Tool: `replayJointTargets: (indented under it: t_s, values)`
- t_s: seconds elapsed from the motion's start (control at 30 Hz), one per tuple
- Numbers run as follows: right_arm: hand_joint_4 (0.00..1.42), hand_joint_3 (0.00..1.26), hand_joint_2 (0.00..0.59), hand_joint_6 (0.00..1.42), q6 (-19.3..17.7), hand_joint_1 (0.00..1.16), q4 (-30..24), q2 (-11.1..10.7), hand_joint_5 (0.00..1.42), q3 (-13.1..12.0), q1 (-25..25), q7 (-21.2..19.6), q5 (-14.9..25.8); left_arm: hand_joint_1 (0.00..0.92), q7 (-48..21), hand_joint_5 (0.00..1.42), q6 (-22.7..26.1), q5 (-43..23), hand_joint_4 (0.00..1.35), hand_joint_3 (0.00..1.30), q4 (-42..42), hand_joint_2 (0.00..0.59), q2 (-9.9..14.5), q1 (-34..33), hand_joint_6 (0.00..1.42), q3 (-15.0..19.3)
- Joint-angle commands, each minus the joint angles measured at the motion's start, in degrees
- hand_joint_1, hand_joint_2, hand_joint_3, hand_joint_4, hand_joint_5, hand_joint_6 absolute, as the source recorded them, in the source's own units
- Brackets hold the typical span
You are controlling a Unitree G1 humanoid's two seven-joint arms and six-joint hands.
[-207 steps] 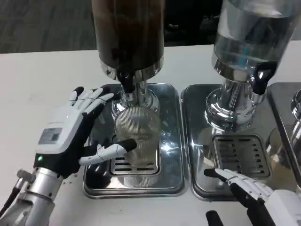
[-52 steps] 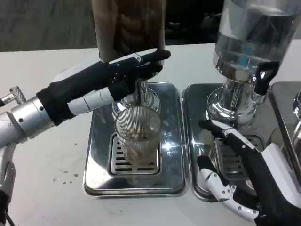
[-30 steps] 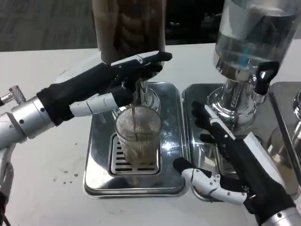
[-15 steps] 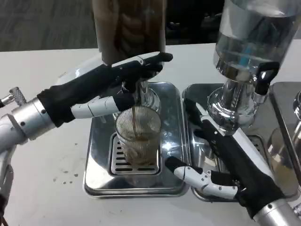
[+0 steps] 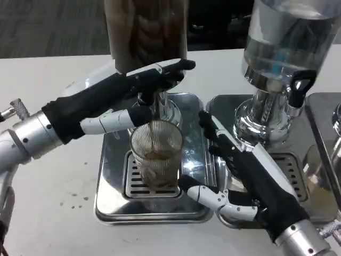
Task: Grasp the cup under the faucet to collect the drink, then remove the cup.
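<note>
Just left of the spread, empty right hand point(image 5: 250, 178), a ribbed clear cup point(image 5: 156, 157) is shown part-filled: rigid, likely slippery, best gripped mid-wall. The tap is covered by the left hand point(image 5: 136, 85); its grip cannot be told.

No readable txt, labels, brands or nos. anywhere: nothing legible on dispensers, trays, cup or hands.

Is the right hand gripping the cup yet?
No: the right hand is open beside the cup, its fingers spread and not on the glass.
</note>
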Motion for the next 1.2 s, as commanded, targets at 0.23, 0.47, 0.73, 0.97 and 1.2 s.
replayJointTargets:
  t_s: [0.23, 0.47, 0.73, 0.97, 1.2]
  values:
    - [0.0, 0.01, 0.239, 0.06, -0.1, 0.66, 4.2, 1.0, 0.0, 1.4, -4.5, 0.6, 1.0, 0.0, -0.9, 0.09, 0.1, 2.1, 0.04, 0.12, 0.4, 0.041, 0.9, 1.4, 0.0, -1.2]
    - [0.0, 0.0, 0.239, 0.06, -0.3, 0.65, 6.7, 1.5, 0.0, 1.9, -6.6, 0.8, 1.6, 0.0, -0.8, 0.09, 0.2, 2.0, 0.05, 0.12, 0.1, 0.04, 1.1, 1.6, 0.0, -1.1]
    - [0.0, 0.0, 0.24, 0.06, -0.4, 0.65, 9.2, 1.9, 0.0, 2.2, -8.3, 1.3, 2.7, 0.0, -0.6, 0.09, 0.4, 2.0, 0.05, 0.12, -0.3, 0.04, 1.2, 1.9, 0.0, -1.0]
    - [0.0, 0.0, 0.248, 0.05, -0.3, 0.65, 10.9, 2.5, 0.0, 2.6, -9.6, 1.8, 3.3, 0.0, -0.5, 0.09, 0.5, 2.0, 0.05, 0.12, -0.6, 0.04, 1.3, 2.2, 0.0, -1.0]
    - [0.0, 0.0, 0.249, 0.05, -0.6, 0.64, 13.3, 3.3, 0.0, 2.7, -11.4, 2.0, 3.4, 0.0, -0.3, 0.09, 0.8, 2.0, 0.05, 0.12, -1.1, 0.04, 1.5, 2.5, 0.0, -1.1]
